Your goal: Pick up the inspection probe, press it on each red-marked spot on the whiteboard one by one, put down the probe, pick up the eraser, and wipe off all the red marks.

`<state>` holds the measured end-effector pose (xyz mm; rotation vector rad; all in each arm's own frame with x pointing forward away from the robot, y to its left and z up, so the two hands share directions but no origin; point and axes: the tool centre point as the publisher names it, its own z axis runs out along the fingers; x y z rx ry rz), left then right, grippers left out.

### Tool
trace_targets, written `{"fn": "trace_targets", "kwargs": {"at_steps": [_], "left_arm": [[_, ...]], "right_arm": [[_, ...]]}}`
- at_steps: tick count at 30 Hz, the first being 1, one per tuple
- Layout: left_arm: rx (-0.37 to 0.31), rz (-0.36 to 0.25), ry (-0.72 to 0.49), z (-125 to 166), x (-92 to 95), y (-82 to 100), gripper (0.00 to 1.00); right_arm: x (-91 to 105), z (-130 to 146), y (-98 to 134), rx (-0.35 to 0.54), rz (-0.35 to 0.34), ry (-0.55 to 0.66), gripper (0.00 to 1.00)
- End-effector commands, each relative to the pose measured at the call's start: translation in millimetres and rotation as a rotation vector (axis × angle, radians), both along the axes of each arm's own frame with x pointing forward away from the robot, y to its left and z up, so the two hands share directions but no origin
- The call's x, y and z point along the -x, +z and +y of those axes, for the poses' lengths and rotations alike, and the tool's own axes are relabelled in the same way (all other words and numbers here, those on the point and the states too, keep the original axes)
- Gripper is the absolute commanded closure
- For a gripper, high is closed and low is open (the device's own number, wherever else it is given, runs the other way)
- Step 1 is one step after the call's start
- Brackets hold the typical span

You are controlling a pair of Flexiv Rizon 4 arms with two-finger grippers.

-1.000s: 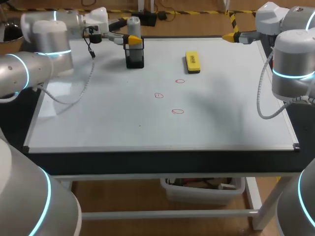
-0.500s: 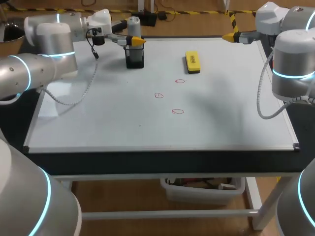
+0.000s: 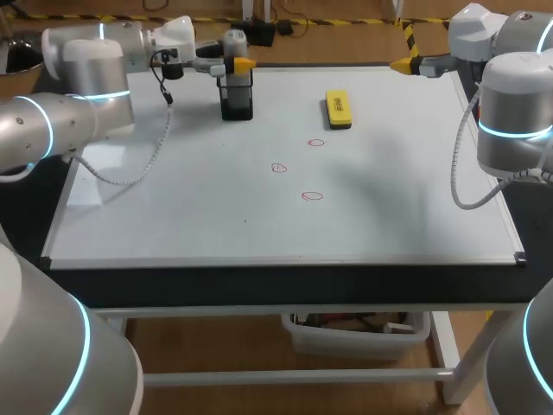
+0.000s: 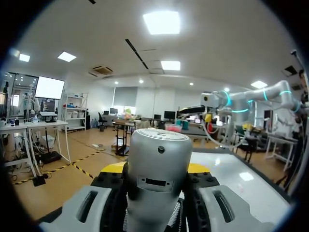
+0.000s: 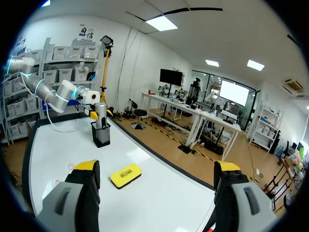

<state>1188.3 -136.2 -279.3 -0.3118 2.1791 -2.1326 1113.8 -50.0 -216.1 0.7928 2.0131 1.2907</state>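
The grey cylindrical inspection probe (image 3: 234, 43) stands upright in a black holder (image 3: 236, 95) at the whiteboard's far left. My left gripper (image 3: 239, 63) is at its upper part, and in the left wrist view the probe (image 4: 159, 164) fills the gap with both fingers close to its sides. The left gripper (image 4: 157, 169) is closing on it. Three small red marks (image 3: 315, 143) (image 3: 278, 168) (image 3: 312, 196) lie mid-board. A yellow eraser (image 3: 338, 109) (image 5: 125, 175) rests at the far middle. My right gripper (image 3: 402, 64) (image 5: 157, 179) hangs open over the far right corner, holding nothing.
The whiteboard (image 3: 259, 225) covers nearly the whole tabletop, with a dark frame along its near edge. The left arm's cable (image 3: 155, 130) droops over the board's left part. Bare board lies between the marks and the near edge.
My left gripper stayed around the probe's top, and its fingers closed in on it. The right arm, eraser and marks stay as they were.
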Motion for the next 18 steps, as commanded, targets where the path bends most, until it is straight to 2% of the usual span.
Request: {"fn": "trace_targets", "kwargs": {"at_steps": [1,9,18], "left_arm": [[0.001,-0.005,-0.005,3,0.8,-0.6,1.00],[-0.003,-0.018,-0.010,4,2.8,4.0,1.00],[-0.009,-0.046,-0.045,2,3.4,26.4,1.00]], "right_arm": [[0.0,0,0,0.000,0.000,0.000,0.00],[0.0,0,0,0.000,0.000,0.000,0.00],[0.0,0,0,0.000,0.000,0.000,0.00]]}}
